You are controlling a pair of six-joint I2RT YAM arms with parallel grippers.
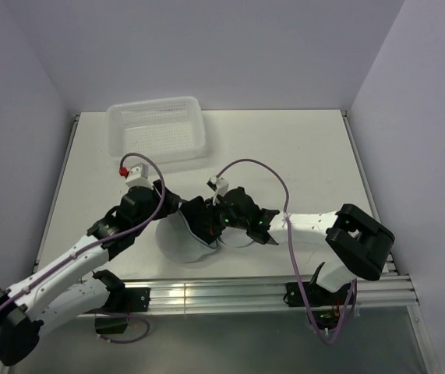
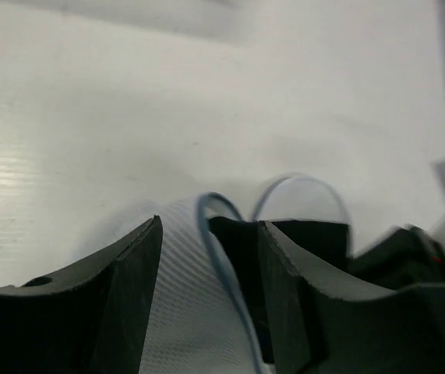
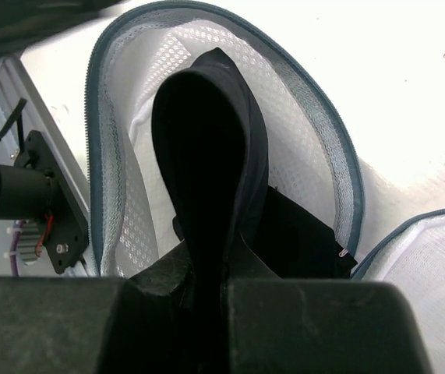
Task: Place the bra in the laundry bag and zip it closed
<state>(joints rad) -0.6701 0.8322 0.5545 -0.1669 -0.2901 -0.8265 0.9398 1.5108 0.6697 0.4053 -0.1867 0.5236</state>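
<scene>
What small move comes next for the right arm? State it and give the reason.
Probably push the right end effector slightly deeper into the laundry bag. It is shut on a fold of the bra standing in the open mouth, zipper rim curving round it, so the bra seems not fully inside. The left end effector straddles the bag's edge.

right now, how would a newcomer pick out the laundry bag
On the white table, look near the front edge where the left gripper and right gripper meet. The laundry bag lies there: round white mesh with a blue-grey zipper rim, unlike the rectangular plastic basket farther back.
</scene>
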